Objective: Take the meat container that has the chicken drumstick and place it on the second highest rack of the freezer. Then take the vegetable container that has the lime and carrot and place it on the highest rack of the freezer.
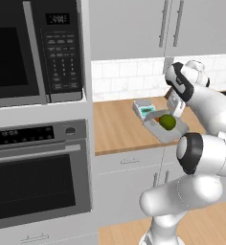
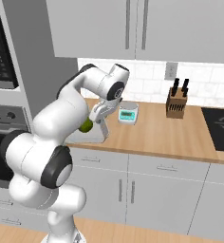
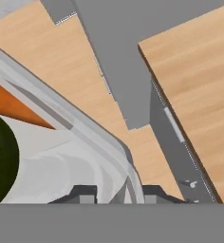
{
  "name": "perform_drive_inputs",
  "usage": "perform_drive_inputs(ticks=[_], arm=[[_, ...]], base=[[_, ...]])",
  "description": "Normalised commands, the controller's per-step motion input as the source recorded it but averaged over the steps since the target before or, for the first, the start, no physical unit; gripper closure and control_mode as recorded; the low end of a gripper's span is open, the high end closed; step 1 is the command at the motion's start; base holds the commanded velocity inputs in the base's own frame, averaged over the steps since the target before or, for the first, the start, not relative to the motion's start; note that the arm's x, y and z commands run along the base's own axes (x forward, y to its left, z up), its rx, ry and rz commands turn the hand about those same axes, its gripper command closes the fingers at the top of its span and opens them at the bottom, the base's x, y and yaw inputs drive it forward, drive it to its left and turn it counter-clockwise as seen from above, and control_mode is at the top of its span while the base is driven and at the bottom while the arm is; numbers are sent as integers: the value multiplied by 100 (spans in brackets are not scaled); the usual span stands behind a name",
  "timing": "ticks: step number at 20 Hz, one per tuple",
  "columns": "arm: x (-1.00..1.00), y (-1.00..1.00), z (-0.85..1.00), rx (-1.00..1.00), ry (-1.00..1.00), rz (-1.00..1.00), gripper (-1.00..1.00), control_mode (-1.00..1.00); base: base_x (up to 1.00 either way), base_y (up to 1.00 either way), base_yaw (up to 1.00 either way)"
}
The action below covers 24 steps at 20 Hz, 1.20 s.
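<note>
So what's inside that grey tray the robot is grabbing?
Inside the tray sits a dark-green lime. The hand view also shows an orange carrot beside the lime. The gripper grips the tray's rim, and the arm covers the rest.

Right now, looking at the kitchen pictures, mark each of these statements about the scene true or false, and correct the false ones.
1. The lime lies in a grey container on the wooden counter. True.
2. The end effector grips the container's rim. True: its fingers stand either side of the wall.
3. A knife block stands on the counter near the cooktop. True.
4. The container holds a chicken drumstick. False: it holds the lime and an orange carrot.
5. The small scale sits inside the container. False: it stands on the counter beside it.
6. The oven door hangs open. False: it is shut.
</note>
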Motion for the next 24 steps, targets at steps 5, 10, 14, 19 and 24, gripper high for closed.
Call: perform_drive_inputs(ticks=[5, 10, 14, 19, 24], arm=[[-7, 0, 0, -1, -2, 2, 100, -100], [-52, 8, 2, -1, -9, -9, 100, -100], [-50, 32, 29, -4, -3, -14, 100, -100], [-50, 29, 30, -6, -4, -8, 100, -100], [-35, 11, 11, -9, -11, -3, 100, 100]], base=[[0, 0, 0], [0, 0, 0], [0, 0, 0], [0, 0, 0], [-25, 0, -5]])
